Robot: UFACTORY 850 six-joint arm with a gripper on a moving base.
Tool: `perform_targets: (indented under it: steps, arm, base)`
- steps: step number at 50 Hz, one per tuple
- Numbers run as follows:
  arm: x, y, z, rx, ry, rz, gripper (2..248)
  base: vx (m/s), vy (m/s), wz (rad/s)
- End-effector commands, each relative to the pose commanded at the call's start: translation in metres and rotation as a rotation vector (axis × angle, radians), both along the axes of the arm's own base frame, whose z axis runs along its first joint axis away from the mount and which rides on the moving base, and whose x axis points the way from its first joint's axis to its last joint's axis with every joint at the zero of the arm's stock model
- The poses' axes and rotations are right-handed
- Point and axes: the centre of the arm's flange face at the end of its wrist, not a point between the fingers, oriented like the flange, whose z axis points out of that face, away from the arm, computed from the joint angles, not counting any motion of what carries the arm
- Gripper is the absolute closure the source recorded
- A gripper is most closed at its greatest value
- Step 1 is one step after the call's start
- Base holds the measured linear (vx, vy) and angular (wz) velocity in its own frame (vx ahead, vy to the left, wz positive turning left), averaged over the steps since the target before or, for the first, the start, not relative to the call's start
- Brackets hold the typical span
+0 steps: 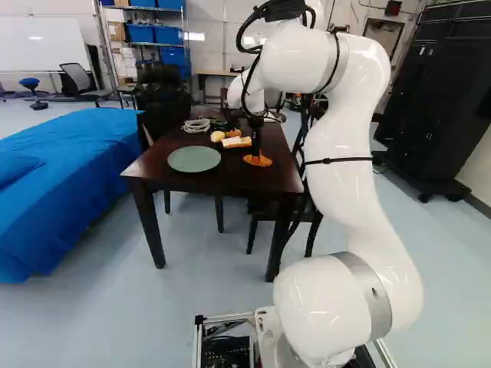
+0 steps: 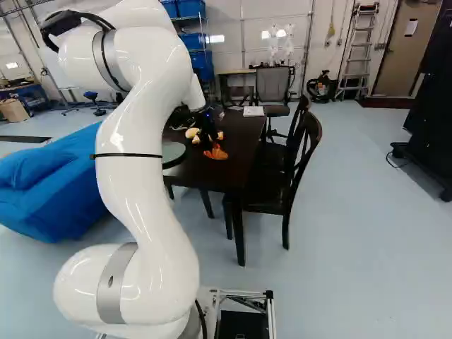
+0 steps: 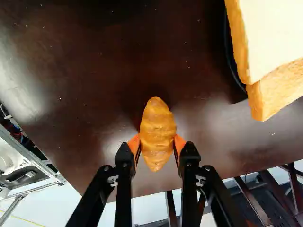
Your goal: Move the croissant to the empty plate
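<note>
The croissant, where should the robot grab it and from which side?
I'd hold the croissant around its fat middle, coming from above, one finger on each long side, as the gripper has it now. It is long with narrow ends, so the orange pads would probably slip more easily off a tip.

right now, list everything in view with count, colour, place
table: 1, brown, ahead
croissant: 1, golden, in gripper
plate: 1, green, on table
bread: 2+ slices, pale, beside croissant
dish: 1, black, under bread
bun: 1, yellowish, by bread
cable: 1 coil, whitish, behind plate
wooden chairs: 2+, dark, by table
office chairs: 2+, grey, far back
cover: 1, blue, left of table
bins: several, blue, far wall
whiteboard: 1, white, far left
cabinet: 1, black, far right
ladder: 1, grey, far wall
gripper: 1, black, around croissant
arm: 1, white, over table
</note>
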Motion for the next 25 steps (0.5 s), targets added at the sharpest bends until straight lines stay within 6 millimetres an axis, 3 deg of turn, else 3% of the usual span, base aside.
perform_targets:
  steps: [9, 25]
  arm:
    - [-0.001, 0.000, 0.003, 0.000, -0.003, 0.000, 142]
    - [-0.007, -0.001, 0.025, 0.003, -0.033, 0.000, 142]
  base:
    - [0.000, 0.000, 0.000]
    - [0.000, 0.000, 0.000]
